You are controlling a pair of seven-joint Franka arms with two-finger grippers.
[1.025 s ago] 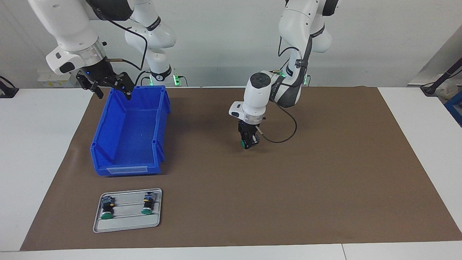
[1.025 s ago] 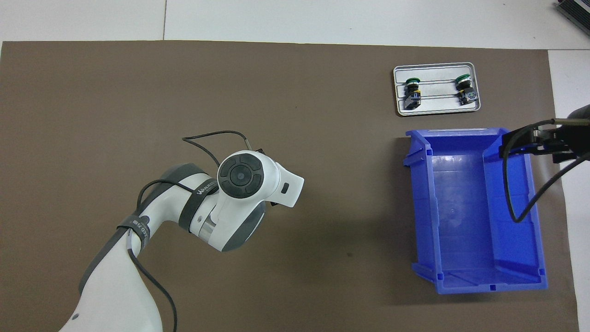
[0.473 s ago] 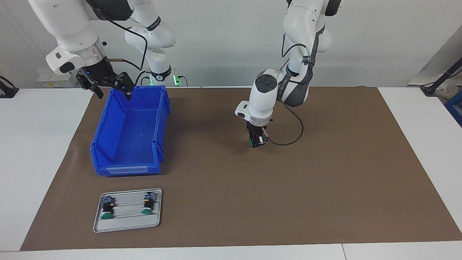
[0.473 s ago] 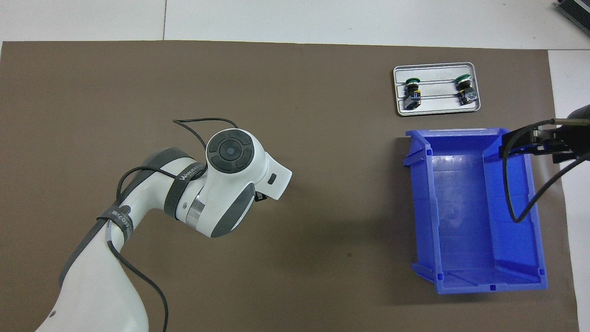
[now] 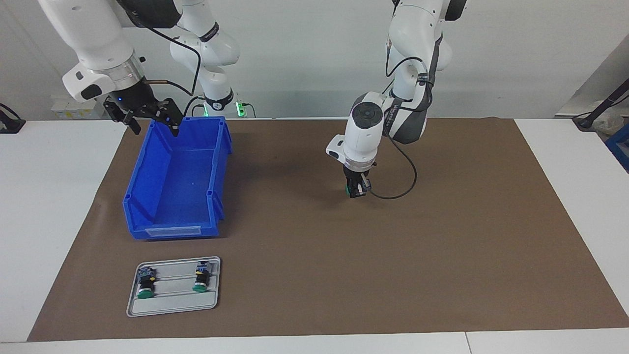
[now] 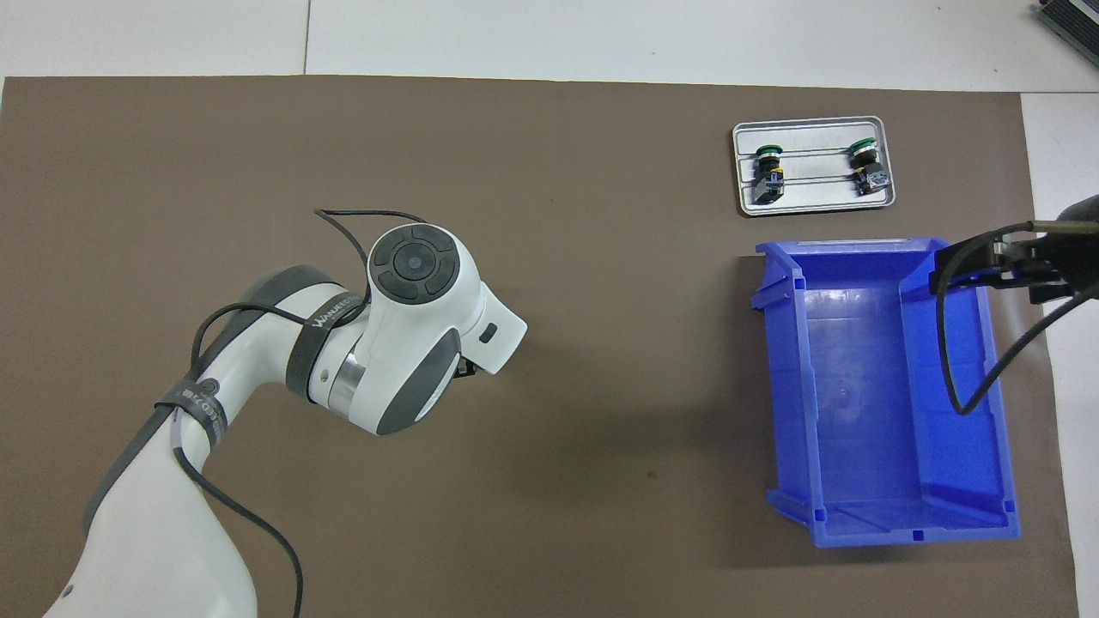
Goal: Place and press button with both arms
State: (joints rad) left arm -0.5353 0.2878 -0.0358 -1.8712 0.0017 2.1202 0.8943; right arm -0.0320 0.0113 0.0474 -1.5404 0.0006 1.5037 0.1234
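The left tool (image 5: 357, 191) pinches 1 small green-capped black push-button (image 5: 350, 191) over the brown tabletop (image 5: 442, 236). It seems light and stiff; the black body is the best grip. The right tool (image 5: 147, 118) waits spread over the blue plastic bin (image 5: 147, 196).

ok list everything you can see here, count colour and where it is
held button: 1, green cap, black body, in the left gripper just above the mat's middle
tray buttons: 2, green caps, black bodies, lying apart on the tray
tray: 1, grey, on the mat at the right arm's end, farther from the robots than the bin
bin: 1, blue, open-topped, nothing in it, on the mat at the right arm's end
mat: 1, brown, covers most of the table
table: 1, white
left gripper: 1, black, pointing down, shut on the held button
right gripper: 1, black, open, waits over the bin's end nearest the tray
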